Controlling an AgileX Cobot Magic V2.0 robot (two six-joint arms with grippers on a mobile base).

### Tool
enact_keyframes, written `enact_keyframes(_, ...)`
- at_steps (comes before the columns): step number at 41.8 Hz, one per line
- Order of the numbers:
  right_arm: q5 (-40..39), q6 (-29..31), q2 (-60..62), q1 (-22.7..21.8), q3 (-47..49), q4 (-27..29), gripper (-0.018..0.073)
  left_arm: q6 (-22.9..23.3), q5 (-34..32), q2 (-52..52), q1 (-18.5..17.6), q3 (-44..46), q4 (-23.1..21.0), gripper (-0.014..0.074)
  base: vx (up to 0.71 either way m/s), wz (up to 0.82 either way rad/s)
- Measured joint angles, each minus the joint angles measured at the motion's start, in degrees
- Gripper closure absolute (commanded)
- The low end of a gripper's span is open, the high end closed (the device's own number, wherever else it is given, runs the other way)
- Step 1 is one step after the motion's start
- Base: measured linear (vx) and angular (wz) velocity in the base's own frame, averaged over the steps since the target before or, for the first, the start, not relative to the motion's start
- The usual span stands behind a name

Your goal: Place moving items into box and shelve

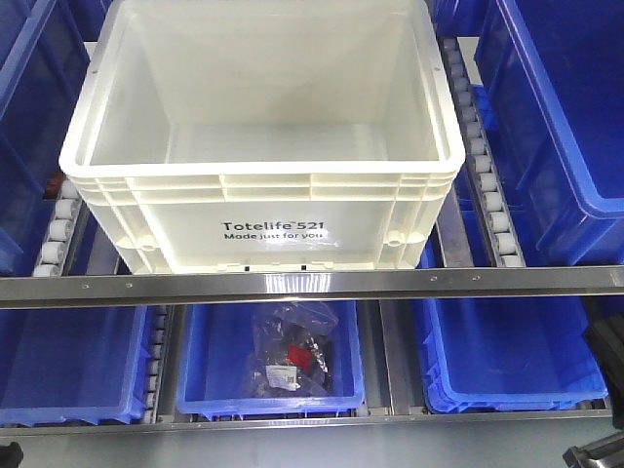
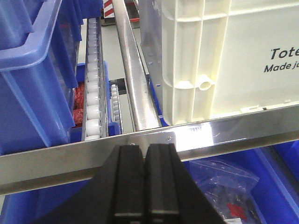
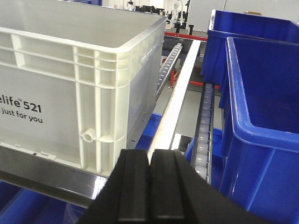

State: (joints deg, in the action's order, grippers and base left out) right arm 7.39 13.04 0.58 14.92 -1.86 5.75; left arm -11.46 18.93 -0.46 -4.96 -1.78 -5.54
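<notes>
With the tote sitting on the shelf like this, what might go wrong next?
The white tote sits right at the front metal rail; if it is not fully seated on the roller tracks, it might creep forward. Both grippers, left and right, are shut and close to the rail, so a careless retreat might clip it. No toys show inside the visible part of the tote.

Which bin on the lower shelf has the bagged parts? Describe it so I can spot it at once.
Find the white tote on the roller shelf, then drop below the steel rail. The blue bin directly under the tote's print is the middle of three. It alone holds a clear plastic bag of dark and red parts.
</notes>
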Motion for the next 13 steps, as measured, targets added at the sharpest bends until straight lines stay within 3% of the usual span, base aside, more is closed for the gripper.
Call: enact_keyframes(13,0.0,-0.07,0.0,0.0,0.0,0.0,0.0567,0.0,0.0,0.0,0.0,0.0,0.0,0.0605,0.0,0.0)
